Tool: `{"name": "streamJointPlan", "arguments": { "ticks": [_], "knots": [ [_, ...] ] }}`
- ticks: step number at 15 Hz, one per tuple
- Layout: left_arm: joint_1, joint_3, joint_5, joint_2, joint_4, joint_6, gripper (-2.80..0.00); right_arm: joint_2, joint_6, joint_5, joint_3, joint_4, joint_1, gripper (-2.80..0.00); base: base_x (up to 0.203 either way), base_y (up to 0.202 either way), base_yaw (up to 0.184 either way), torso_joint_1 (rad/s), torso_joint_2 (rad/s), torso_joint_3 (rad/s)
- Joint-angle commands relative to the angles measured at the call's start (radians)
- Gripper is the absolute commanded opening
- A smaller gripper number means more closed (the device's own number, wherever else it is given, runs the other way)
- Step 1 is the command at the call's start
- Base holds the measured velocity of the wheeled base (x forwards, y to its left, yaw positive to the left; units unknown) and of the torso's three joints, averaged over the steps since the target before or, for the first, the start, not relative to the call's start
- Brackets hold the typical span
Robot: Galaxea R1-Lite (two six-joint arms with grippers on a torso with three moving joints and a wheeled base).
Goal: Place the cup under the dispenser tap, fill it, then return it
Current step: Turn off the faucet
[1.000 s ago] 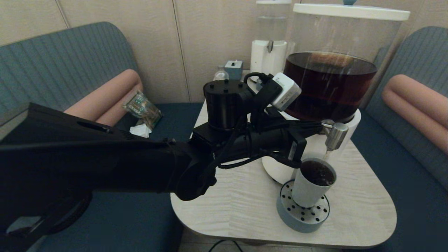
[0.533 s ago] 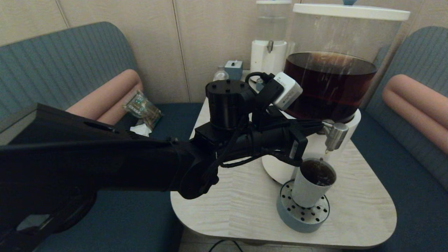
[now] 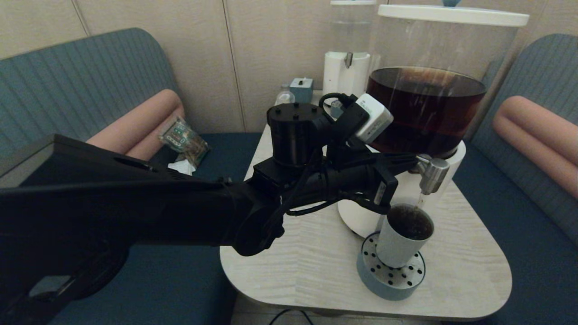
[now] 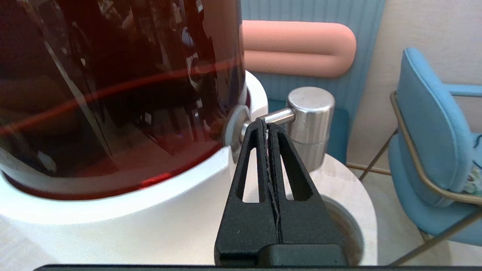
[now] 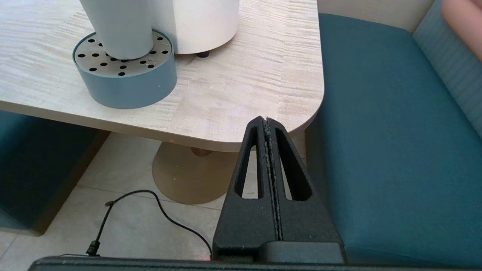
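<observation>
The cup (image 3: 403,237) stands upright on a round blue-grey drip tray (image 3: 390,273) with a perforated top, its long axis vertical and its open mouth facing up, the wider end at the top. It holds dark liquid close to the rim. The tray sits on the pale wood-grain desk (image 3: 316,266), touching or just beside the white base of the large dispenser (image 3: 424,90), whose clear tank holds dark brown liquid.

The dispenser tap (image 3: 432,174) juts out from the base on a short horizontal stem; its steel cylinder stands vertical, outlet pointing down at the cup's mouth, and a thin stream runs from it into the cup.

The left claw (image 4: 267,122) reaches in from the robot's left with its fingers pressed together, nothing between them, the tips resting against the tap's stem between the base and the steel cylinder (image 4: 310,116).

The right claw (image 5: 266,120) hangs low beside the desk's near corner, over the floor next to the teal bench seat (image 5: 384,131), fingers likewise closed on nothing, well apart from the cup (image 5: 120,28).

A narrower dispenser (image 3: 347,49) with clear liquid stands behind.
</observation>
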Motion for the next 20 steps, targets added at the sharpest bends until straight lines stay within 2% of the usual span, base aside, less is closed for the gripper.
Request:
{"name": "streamJointPlan", "arguments": {
  "ticks": [1,4,15,20],
  "knots": [
    [-0.001,-0.008,-0.003,0.01,-0.014,0.002,-2.8,0.0,-0.001,0.0,0.0,0.0,0.0,-2.8,0.0,0.0,0.0,0.0,0.0,0.0],
    [-0.007,-0.025,0.02,0.022,-0.023,0.018,-2.8,0.0,0.0,0.0,0.0,0.0,0.0,-2.8,0.0,0.0,0.0,0.0,0.0,0.0],
    [-0.017,-0.03,0.039,0.019,-0.025,0.04,-2.8,0.0,0.0,0.0,0.0,0.0,0.0,-2.8,0.0,0.0,0.0,0.0,0.0,0.0],
    [-0.012,-0.013,0.037,0.0,-0.107,0.031,-2.8,0.0,-0.001,0.0,0.0,0.0,0.0,-2.8,0.0,0.0,0.0,0.0,0.0,0.0]
  ]
}}
